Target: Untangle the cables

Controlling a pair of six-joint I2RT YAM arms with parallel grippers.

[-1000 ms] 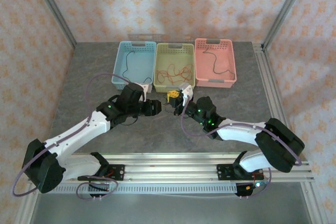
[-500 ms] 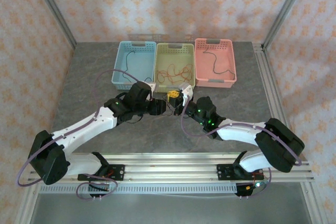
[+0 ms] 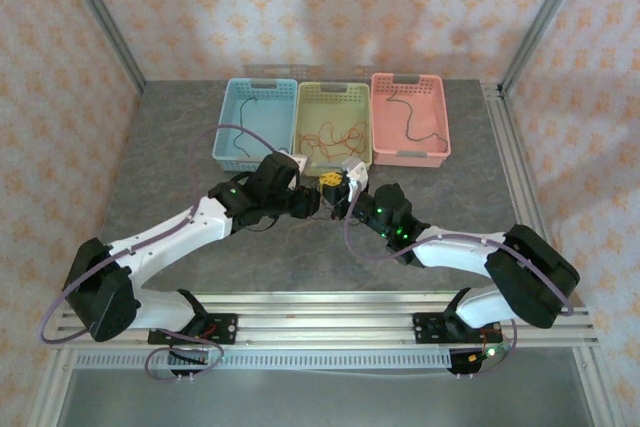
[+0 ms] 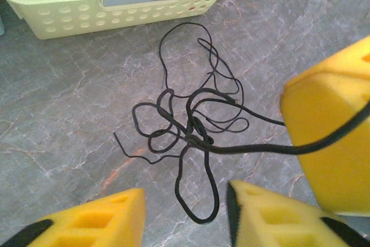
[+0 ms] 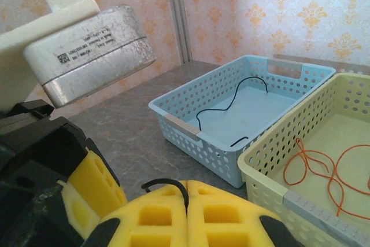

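A tangle of thin black cables [image 4: 193, 125] lies on the grey table just in front of the yellow-green basket [image 4: 69, 13]. My left gripper [image 4: 185, 224] is open over it, and one black loop [image 4: 199, 209] lies in the gap between its yellow pads without being pinched. My right gripper [image 5: 187, 201] is shut on a black cable strand [image 5: 173, 184]; in the left wrist view that strand runs in a slack curve from the knot to the right gripper's pad [image 4: 335, 137]. From above, the left gripper [image 3: 305, 202] and right gripper [image 3: 335, 192] nearly touch.
Three baskets stand in a row behind: a blue basket [image 3: 262, 84] holding a black cable [image 5: 231, 102], the yellow-green basket [image 3: 335, 88] holding orange cable [image 5: 324, 172], and a pink basket [image 3: 408, 79] holding a black cable [image 3: 410, 122]. Metal frame posts and walls edge the table.
My left arm has swung right and forward until its gripper meets the right one, and its jaws have narrowed somewhat. The right arm has stayed still, shut.
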